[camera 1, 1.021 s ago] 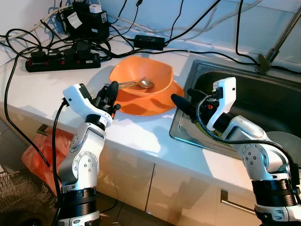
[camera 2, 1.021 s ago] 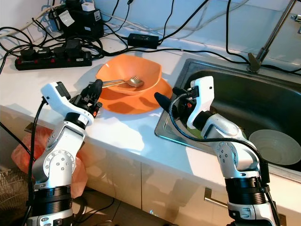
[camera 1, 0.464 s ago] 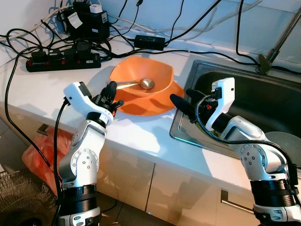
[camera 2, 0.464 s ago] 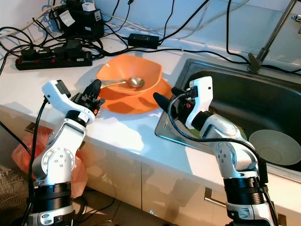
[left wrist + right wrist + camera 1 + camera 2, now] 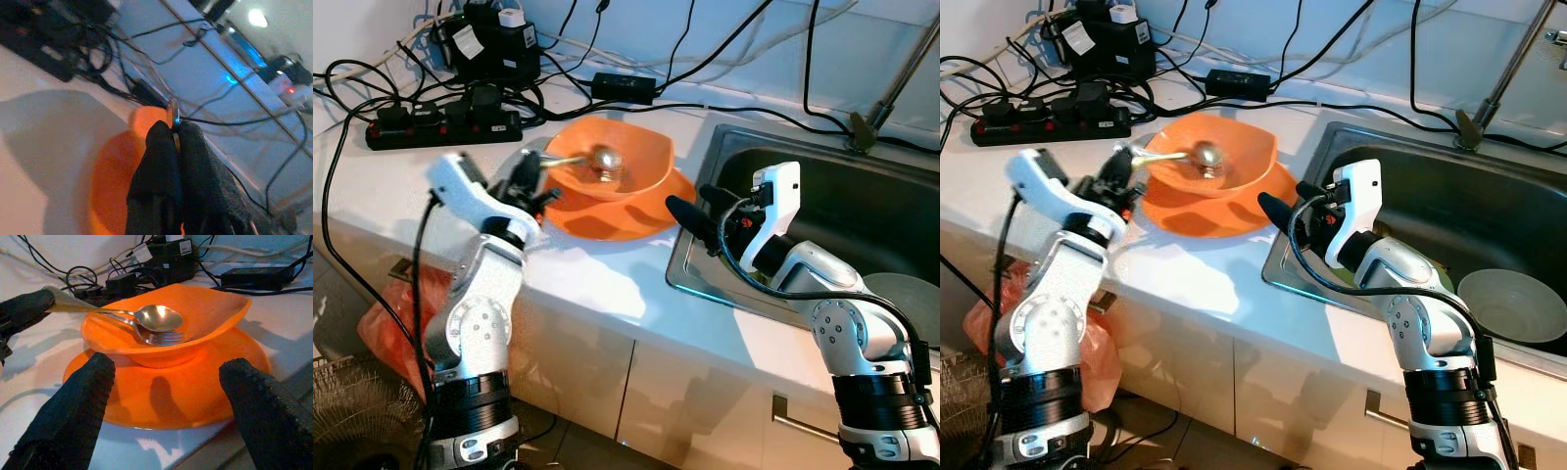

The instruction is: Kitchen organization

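spoon point(image 5: 156, 317): its bowl hung just above the fork point(image 5: 161, 337), over the hollow of the orange bowl point(image 5: 210, 316); the handle ran out past the bowl's rim toward the power strip point(image 5: 440, 125).
left tool point(image 5: 174, 147): both fingers were pressed together on the spoon's handle tip, just outside the orange bowl's rim on the power-strip side. In the left wrist view a sliver of metal showed between the pads.
grip note: the pinch sat at the very end of the handle, so the spoon looked prone to pivot. I judged a slow, level lift best, with the handle kept flat until the spoon bowl cleared the rim.
fork: it lay inside the orange bowl directly under the spoon, tines toward the sink point(image 5: 862, 206) side. Dragging the spoon across it would likely pull it along, so straight up first.
orange bowl: it sat on the orange plate point(image 5: 195, 391), both on the white tabletop point(image 5: 607, 284), between the power strip and the sink.
right tool point(image 5: 166, 382): fingers were spread wide, holding nothing, at the plate's edge on the sink side and pointed at the orange bowl.
risk: the loose cables point(image 5: 607, 69) behind the orange bowl were near; best to keep the spoon's swing away from them.
step: judged as taking the spoon out of the orange bowl; destination could not be told.
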`<state>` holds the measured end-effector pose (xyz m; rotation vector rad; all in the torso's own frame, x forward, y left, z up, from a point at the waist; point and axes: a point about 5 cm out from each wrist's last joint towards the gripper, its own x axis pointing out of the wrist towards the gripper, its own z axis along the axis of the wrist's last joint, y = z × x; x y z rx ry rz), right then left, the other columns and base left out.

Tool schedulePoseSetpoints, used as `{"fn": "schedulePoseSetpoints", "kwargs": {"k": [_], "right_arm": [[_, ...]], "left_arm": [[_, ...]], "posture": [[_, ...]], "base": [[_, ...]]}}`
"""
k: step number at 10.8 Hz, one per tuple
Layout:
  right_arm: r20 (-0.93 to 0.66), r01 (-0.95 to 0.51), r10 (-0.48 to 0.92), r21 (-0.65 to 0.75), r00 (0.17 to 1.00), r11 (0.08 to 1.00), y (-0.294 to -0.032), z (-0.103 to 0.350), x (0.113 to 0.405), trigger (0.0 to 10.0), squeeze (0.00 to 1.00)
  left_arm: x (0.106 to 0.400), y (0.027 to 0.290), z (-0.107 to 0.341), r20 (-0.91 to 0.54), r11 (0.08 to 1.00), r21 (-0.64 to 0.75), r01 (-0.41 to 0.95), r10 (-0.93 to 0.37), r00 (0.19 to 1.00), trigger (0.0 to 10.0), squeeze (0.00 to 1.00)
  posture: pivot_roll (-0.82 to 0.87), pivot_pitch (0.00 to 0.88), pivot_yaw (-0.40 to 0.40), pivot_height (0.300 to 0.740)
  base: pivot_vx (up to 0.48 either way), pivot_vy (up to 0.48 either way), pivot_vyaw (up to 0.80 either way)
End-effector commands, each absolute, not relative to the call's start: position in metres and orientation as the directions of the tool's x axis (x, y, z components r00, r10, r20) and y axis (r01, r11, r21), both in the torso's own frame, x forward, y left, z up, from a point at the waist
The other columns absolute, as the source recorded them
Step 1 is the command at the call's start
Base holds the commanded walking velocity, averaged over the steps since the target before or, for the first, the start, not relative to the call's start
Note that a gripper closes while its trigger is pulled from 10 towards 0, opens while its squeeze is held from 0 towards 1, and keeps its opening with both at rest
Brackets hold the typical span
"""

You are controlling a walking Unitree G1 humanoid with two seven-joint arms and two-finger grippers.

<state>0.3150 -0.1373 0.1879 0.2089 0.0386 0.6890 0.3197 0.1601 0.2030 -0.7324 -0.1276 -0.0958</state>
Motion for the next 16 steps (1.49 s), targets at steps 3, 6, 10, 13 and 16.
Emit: {"fn": "schedulePoseSetpoints", "kwargs": {"k": [3, 6, 10, 13, 16], "right_arm": [[0.045, -0.618, 0.622, 0.195, 0.782, 0.762, -0.14, 0.191, 0.317, 10.0, 0.0], [0.047, -0.62, 0.625, 0.195, 0.779, 0.76, -0.139, 0.192, 0.318, 10.0, 0.0], [0.048, -0.611, 0.615, 0.197, 0.787, 0.766, -0.14, 0.192, 0.319, 10.0, 0.0], [0.046, -0.603, 0.608, 0.202, 0.793, 0.772, -0.141, 0.191, 0.319, 10.0, 0.0], [0.048, -0.602, 0.606, 0.203, 0.794, 0.773, -0.141, 0.191, 0.32, 10.0, 0.0]], "left_arm": [[0.322, 0.172, 0.206, 0.117, 0.685, -0.727, 0.053, 0.047, 0.992, 0.0, 0.0], [0.319, 0.147, 0.219, 0.18, 0.673, -0.704, 0.225, -0.137, 0.974, 0.0, 0.0], [0.319, 0.132, 0.204, 0.09, 0.563, -0.798, 0.215, -0.242, 0.966, 0.0, 0.0], [0.322, 0.132, 0.2, 0.058, 0.627, -0.752, 0.204, -0.245, 0.968, 10.0, 1.0], [0.323, 0.133, 0.202, 0.037, 0.639, -0.745, 0.191, -0.247, 0.968, 10.0, 0.0]], "posture": [[0.08, 0.02, -0.04, 0.74], [0.08, 0.014, -0.043, 0.74], [0.08, 0.015, -0.044, 0.74], [0.07, 0.016, -0.039, 0.74], [0.07, 0.017, -0.039, 0.74]], "base": [[0.0, 0.0, 0.0], [0.0, 0.0, 0.0], [0.0, 0.0, 0.0], [0.0, 0.0, 0.0], [0.0, 0.0, 0.0]]}}
